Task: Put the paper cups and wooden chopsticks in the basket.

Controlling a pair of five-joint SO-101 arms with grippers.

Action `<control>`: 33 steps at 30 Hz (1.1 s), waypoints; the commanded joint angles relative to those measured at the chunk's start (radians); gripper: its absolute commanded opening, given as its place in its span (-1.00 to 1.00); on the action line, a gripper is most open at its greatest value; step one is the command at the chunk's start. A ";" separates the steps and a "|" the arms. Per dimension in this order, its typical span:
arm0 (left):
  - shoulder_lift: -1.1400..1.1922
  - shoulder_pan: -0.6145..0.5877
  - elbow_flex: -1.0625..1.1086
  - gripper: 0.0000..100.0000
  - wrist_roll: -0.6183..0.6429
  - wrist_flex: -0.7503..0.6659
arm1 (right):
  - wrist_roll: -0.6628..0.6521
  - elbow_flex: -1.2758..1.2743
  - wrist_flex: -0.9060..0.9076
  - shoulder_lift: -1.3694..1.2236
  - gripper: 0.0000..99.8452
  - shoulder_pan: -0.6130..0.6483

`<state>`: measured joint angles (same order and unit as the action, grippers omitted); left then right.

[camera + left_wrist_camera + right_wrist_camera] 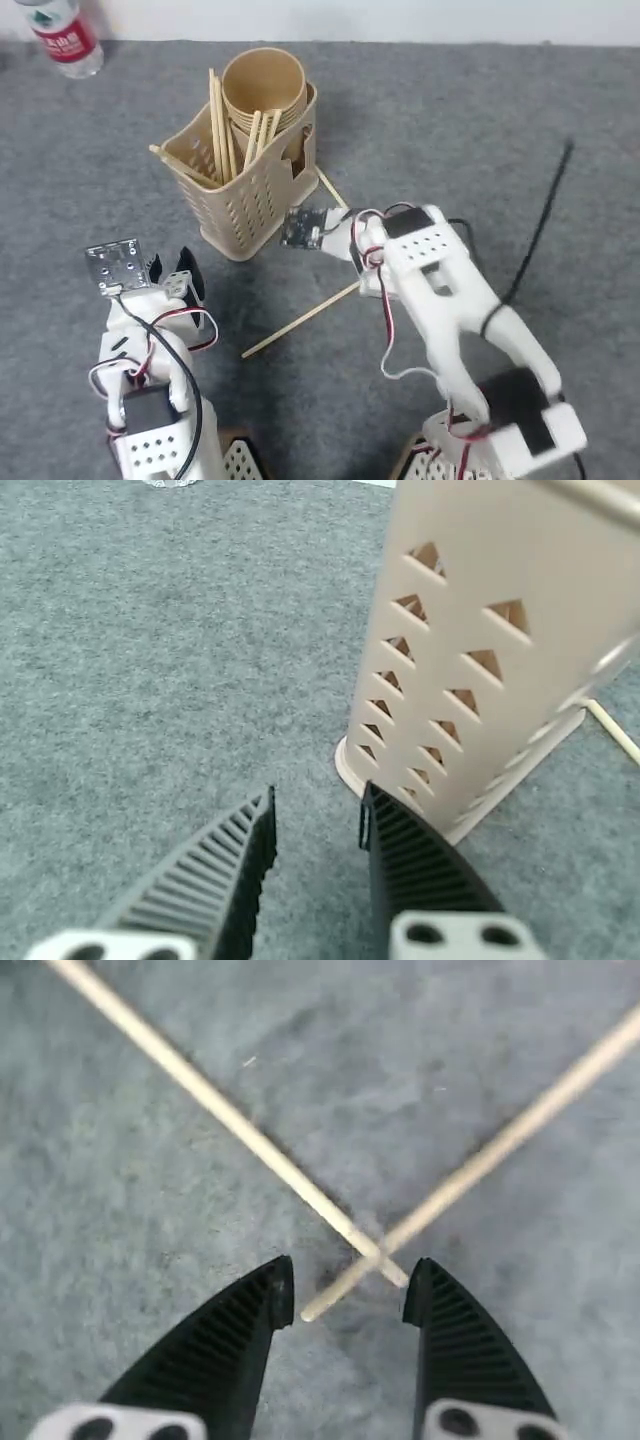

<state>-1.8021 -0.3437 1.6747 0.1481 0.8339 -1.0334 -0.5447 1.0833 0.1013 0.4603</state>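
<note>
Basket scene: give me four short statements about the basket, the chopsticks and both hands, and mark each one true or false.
1. The paper cups sit inside the basket. True.
2. Every chopstick is in the basket. False: two loose chopsticks lie crossed on the carpet.
3. The right hand is shut on a chopstick. False: it is open, with a finger on either side of the crossed pair.
4. The left hand is open and holds nothing, near the basket. True.
</note>
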 commanded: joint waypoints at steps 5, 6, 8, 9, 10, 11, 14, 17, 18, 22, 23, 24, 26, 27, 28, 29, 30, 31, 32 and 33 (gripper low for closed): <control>-0.017 0.005 -0.010 -0.75 -0.008 -0.023 | -0.187 0.098 0.007 -0.079 -0.63 0.076; -0.017 0.005 -0.010 -0.75 -0.008 -0.023 | -0.201 0.104 0.007 -0.093 -0.63 0.085; -0.017 0.005 -0.010 -0.75 -0.009 -0.023 | -0.215 0.127 0.005 -0.128 -0.63 0.094; -0.017 0.005 -0.010 -0.75 -0.009 -0.023 | -0.215 0.140 0.005 -0.153 -0.63 0.094; -0.017 0.005 -0.010 -0.75 -0.009 -0.023 | -0.215 0.155 0.005 -0.180 -0.63 0.094; -0.017 0.005 -0.010 -0.75 -0.009 -0.023 | -0.215 0.169 0.007 -0.208 -0.63 0.091; -0.017 0.005 -0.010 -0.75 -0.009 -0.023 | -0.215 0.199 0.013 -0.289 -0.63 0.088; -0.017 0.005 -0.010 -0.75 -0.009 -0.023 | -0.215 0.244 0.028 -0.358 -0.65 0.087; -0.017 0.005 -0.010 -0.75 -0.009 -0.023 | -0.215 0.259 0.027 -0.378 -0.70 0.082; -0.017 0.005 -0.010 -0.75 -0.009 -0.023 | -0.215 0.301 0.028 -0.433 -1.00 0.071; -0.017 0.005 -0.010 -0.75 -0.009 -0.023 | -0.215 0.302 0.030 -0.433 -0.96 0.065; -0.017 0.005 -0.010 -0.75 -0.009 -0.023 | -0.215 0.302 0.030 -0.433 -0.97 0.059; -0.017 0.005 -0.010 -0.75 -0.009 -0.023 | -0.215 0.313 0.062 -0.421 -0.99 0.041; -0.017 0.005 -0.010 -0.75 -0.009 -0.023 | -0.215 0.325 0.097 -0.400 -0.98 0.028; -0.017 0.005 -0.010 -0.75 -0.009 -0.023 | -0.215 0.339 0.145 -0.372 -0.99 0.018; -0.017 0.005 -0.010 -0.75 -0.009 -0.023 | -0.215 0.356 0.196 -0.335 -0.99 0.002; -0.017 0.005 -0.010 -0.75 -0.009 -0.023 | -0.215 0.374 0.243 -0.294 -0.99 -0.015; -0.017 0.005 -0.010 -0.75 -0.009 -0.023 | -0.215 0.390 0.291 -0.249 -0.99 -0.031; -0.017 0.005 -0.010 -0.75 -0.009 -0.023 | -0.216 0.404 0.332 -0.203 -0.99 -0.050; -0.017 0.005 -0.010 -0.75 -0.009 -0.023 | -0.216 0.410 0.363 -0.154 -0.99 -0.067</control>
<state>-1.8021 -0.3437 1.6747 0.1481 0.8339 -1.2344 -0.2025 1.3364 -0.2163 0.4434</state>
